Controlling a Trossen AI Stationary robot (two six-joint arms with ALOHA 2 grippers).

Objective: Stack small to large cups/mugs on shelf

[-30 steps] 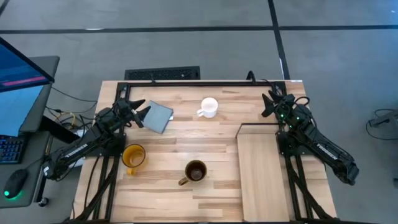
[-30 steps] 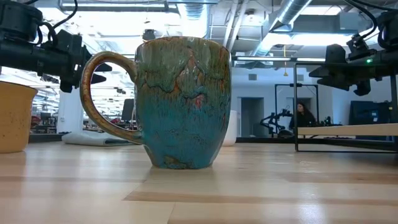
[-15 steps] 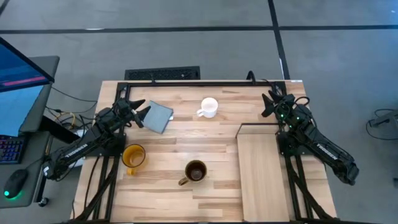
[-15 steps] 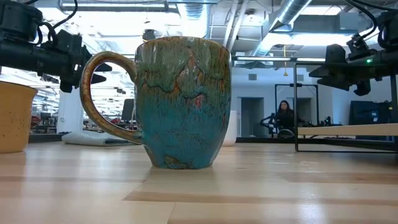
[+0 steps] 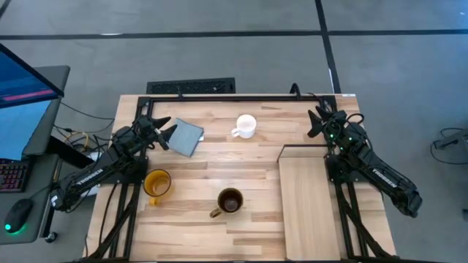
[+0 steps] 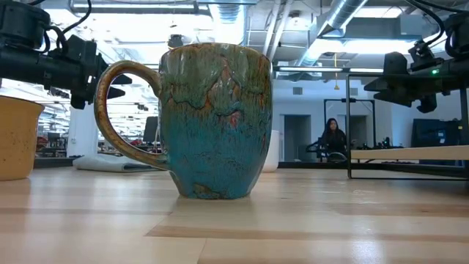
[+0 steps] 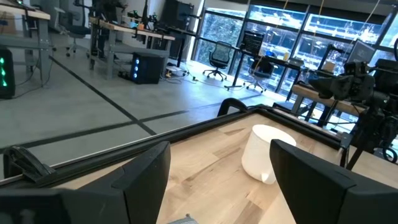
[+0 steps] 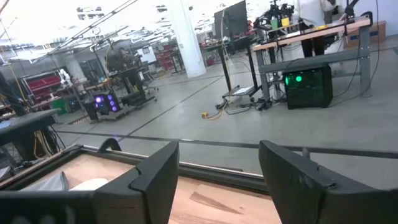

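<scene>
Three mugs stand upright on the planked table: a white one (image 5: 245, 126) at the far middle, a yellow-orange one (image 5: 157, 183) near the left, and a dark brown one (image 5: 230, 201) at the near middle, which looks teal-brown glazed in the low view (image 6: 216, 121). The shelf (image 5: 311, 201), a pale board, is at the right. My left gripper (image 5: 167, 130) is open, held level above the far left, over the cloth's edge. My right gripper (image 5: 316, 120) is open, level above the far right, beyond the shelf's far end.
A grey-blue square cloth (image 5: 186, 136) lies flat at the far left beside my left gripper. A dark frame (image 5: 219, 97) runs along the table's far edge. Bare planks lie between the mugs and the shelf. A person (image 6: 333, 139) is far off in the room.
</scene>
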